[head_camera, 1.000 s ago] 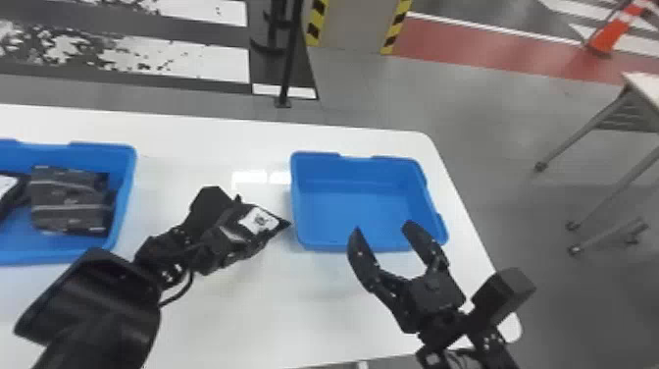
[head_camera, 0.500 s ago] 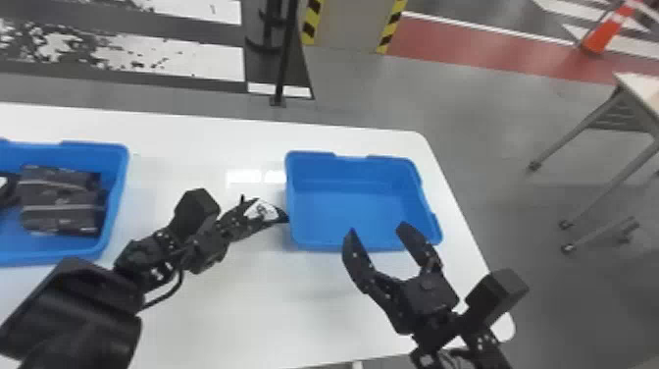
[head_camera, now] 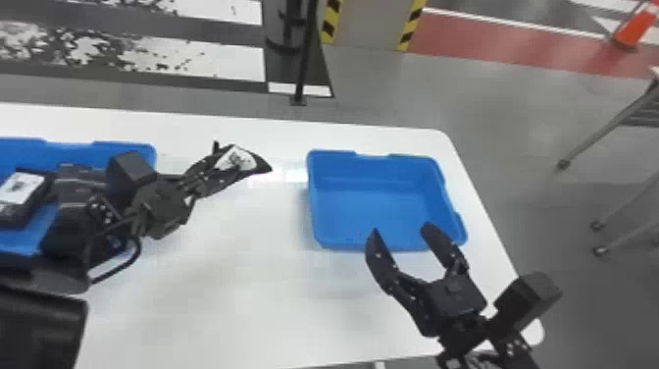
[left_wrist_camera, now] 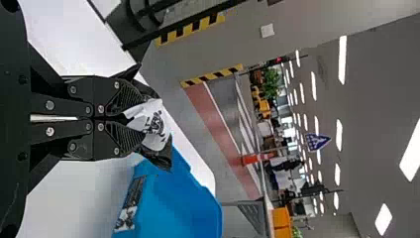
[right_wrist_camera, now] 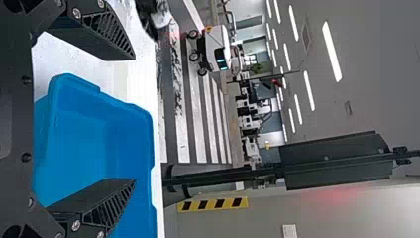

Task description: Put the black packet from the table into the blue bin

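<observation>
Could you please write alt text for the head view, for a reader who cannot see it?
The left gripper holds a black packet above a white table, between a left blue bin holding dark items and a right blue bin. The right gripper, fingers open, hangs by the right blue bin's near edge.

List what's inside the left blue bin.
Black packets, one white-labelled, lie in the left blue bin. The left arm covers its near right part, hiding anything beneath; the left end is out of frame.
</observation>
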Motion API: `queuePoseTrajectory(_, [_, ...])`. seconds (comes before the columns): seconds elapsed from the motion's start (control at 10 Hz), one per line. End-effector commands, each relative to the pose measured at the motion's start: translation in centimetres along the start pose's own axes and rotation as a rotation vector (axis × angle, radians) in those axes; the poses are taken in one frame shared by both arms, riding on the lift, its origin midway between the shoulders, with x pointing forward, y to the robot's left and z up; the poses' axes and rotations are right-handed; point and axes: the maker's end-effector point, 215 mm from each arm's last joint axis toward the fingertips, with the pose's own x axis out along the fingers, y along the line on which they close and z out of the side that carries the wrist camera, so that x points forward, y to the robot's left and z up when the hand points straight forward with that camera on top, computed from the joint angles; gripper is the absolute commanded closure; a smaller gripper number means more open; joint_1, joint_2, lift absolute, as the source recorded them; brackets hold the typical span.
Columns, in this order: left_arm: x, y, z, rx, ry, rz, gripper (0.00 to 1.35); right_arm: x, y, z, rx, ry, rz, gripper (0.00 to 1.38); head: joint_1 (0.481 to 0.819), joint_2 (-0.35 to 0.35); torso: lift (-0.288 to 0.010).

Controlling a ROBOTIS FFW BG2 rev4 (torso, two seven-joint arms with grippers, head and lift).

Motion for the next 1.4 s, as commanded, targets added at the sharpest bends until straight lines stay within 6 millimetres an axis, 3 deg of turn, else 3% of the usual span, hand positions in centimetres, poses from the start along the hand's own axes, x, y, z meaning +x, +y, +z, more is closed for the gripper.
queuePoseTrajectory(0.0, [-5.2,4.5,-2.5,0.04,0.069,0.096,1.21,-0.1,0.0,0.0,0.0,0.001,0.001,0.14,0.695,-0.182,-0.11])
queuePoseTrajectory(0.2, [-13.0,10.6,-7.8,0.071,0.213,0.258,1.21,-0.1,0.0,0.1,-0.001,-0.001,0.002,0.14,0.695,-0.05,-0.11])
queuePoseTrajectory(0.4, [-19.4,14.6,-11.1,0.102,0.318,0.381,1.18,-0.2,0.0,-0.1,0.0,0.004,0.001,0.14,0.695,0.069,-0.11])
queuePoseTrajectory(0.5, [-21.8,15.4,-12.2,0.079,0.338,0.43,0.8,-0.1,0.1,0.0,0.001,0.001,0.002,0.14,0.695,0.138,-0.11])
queuePoseTrajectory(0.6, [-22.3,15.1,-12.3,0.054,0.323,0.445,0.29,-0.1,0.1,0.1,0.003,0.0,0.002,0.14,0.695,0.186,-0.11])
queuePoseTrajectory(0.7, [-22.3,14.4,-12.0,0.025,0.288,0.453,0.08,-0.2,0.0,-0.1,0.004,0.002,0.001,0.14,0.695,0.202,-0.11])
queuePoseTrajectory(0.9, [-23.9,13.4,-10.4,-0.017,0.175,0.515,0.15,-0.2,0.0,-0.1,0.01,0.003,0.001,0.14,0.695,0.208,-0.11])
queuePoseTrajectory(1.1, [-28.0,13.4,-7.9,-0.034,0.049,0.63,0.16,-0.3,0.1,-0.1,0.01,0.003,0.001,0.14,0.695,0.216,-0.11])
queuePoseTrajectory(1.3, [-31.7,11.4,-5.5,-0.096,-0.1,0.752,0.17,-0.3,0.1,0.0,0.005,0.002,0.002,0.14,0.695,0.258,-0.11])
